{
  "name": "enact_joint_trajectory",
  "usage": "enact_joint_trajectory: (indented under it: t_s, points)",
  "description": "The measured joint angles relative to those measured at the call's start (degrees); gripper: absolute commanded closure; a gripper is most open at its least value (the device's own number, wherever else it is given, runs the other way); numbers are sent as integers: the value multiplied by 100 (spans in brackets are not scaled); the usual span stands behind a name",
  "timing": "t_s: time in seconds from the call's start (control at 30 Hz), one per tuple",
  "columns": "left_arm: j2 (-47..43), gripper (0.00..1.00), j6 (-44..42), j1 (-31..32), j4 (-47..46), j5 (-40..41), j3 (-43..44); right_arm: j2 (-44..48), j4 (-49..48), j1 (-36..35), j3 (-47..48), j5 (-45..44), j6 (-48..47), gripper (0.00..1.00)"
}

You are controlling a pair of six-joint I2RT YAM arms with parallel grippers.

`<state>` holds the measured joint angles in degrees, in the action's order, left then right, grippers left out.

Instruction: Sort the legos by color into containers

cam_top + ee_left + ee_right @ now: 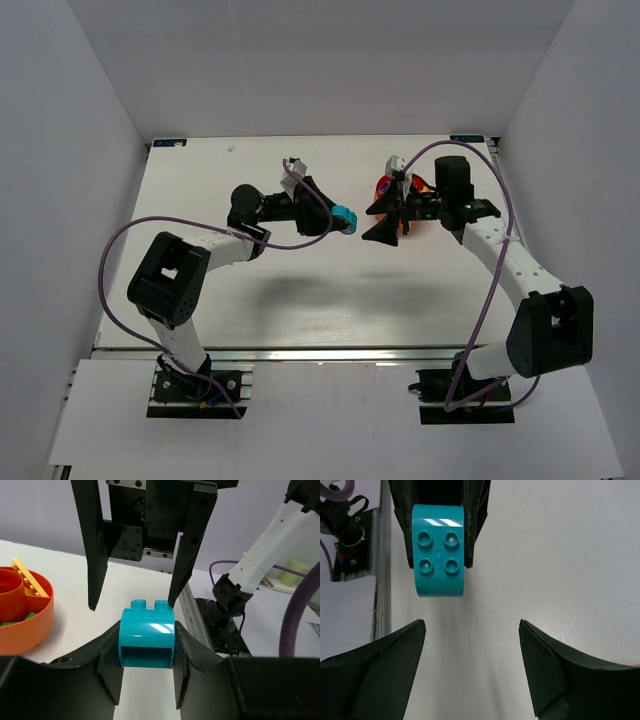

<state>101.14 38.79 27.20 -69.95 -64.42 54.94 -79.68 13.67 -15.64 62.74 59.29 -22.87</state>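
Observation:
My left gripper is shut on a teal lego, its studs pointing away, held above the white table. In the top view the teal lego hangs mid-table, just left of my right gripper. The right gripper is open wide with nothing between its fingers and faces the teal lego a short way off. The orange bowl stands to the left in the left wrist view and holds a yellow lego and a green one. My right gripper mostly hides the orange bowl in the top view.
The right arm's white link and purple cable fill the right of the left wrist view. The table's metal front rail runs down the left of the right wrist view. White walls enclose the table.

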Motion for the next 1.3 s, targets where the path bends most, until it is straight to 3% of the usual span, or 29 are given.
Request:
enact_joint_trajectory:
  t_s: [0.47, 0.73, 0.87, 1.0, 1.17, 1.2, 1.3]
  points:
    - [48, 100, 284, 42, -382, -79, -50, -319, 59, -424, 330, 236, -9, 16]
    - [70, 100, 247, 42, -332, -79, -50, -369, 125, -568, 490, 216, 7, 26]
    - [70, 100, 214, 42, -304, -79, -50, -455, 129, -597, 501, 208, 46, 38]
    - [76, 100, 129, 31, -214, -42, -50, -498, 166, -632, 501, 236, 122, 60]
    - [76, 100, 11, 35, -90, -15, -50, -518, 251, -651, 520, 210, 177, 78]
    - [76, 99, -13, 35, -74, -11, -50, -518, 251, -651, 520, 195, 184, 87]
    - [76, 80, -39, 35, -59, -7, -50, -518, 245, -651, 520, 140, 219, 98]
